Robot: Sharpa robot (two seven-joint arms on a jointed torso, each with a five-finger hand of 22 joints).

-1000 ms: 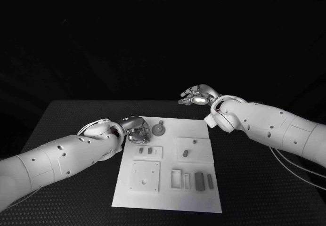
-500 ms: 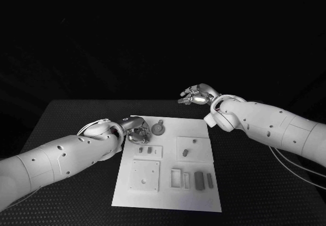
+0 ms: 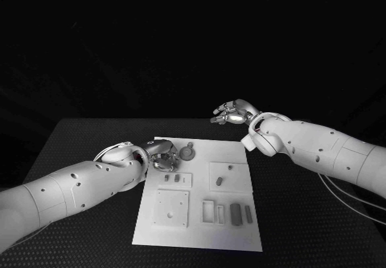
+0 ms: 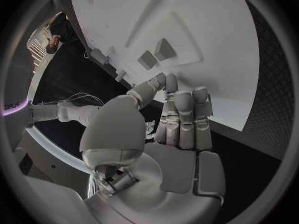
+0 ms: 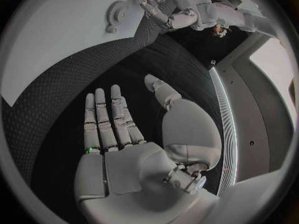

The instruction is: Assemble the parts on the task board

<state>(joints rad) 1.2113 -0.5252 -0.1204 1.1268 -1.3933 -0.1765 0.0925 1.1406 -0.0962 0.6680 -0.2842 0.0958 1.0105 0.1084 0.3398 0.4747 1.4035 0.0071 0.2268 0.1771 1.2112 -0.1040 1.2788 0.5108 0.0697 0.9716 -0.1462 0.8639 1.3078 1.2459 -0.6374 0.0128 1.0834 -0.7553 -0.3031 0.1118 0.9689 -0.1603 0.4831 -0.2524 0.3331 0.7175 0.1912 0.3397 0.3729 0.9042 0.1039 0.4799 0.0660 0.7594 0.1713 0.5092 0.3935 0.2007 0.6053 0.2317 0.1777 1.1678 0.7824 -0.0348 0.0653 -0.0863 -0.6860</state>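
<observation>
Change: almost nothing has moved since the earlier pictures; the left hand has only shifted a little toward the round part, and the right hand stays where it was.
Table (image 3: 88, 139): black, it carries the white board.
Board (image 3: 205, 229): a white plate in the middle of the table, with raised squares and slots.
Left hand (image 3: 163, 155): over the far left corner of the board, fingers curled in close together; whether it pinches something I cannot tell.
Right hand (image 3: 234, 113): lifted beyond the far edge of the board, fingers spread, holding nothing.
Round part (image 3: 187, 152): a gear-like piece on the board, just beside the left hand.
Small parts (image 3: 236, 214): dark bars lying beside the empty slots at the near right of the board.
Risk: if the curled left fingers reach sideways, they may push the round part away and not grip it, because they come from beside it.
Hidden: the left fingertips are covered by the hand itself, and the smallest parts are too small to tell apart.
</observation>
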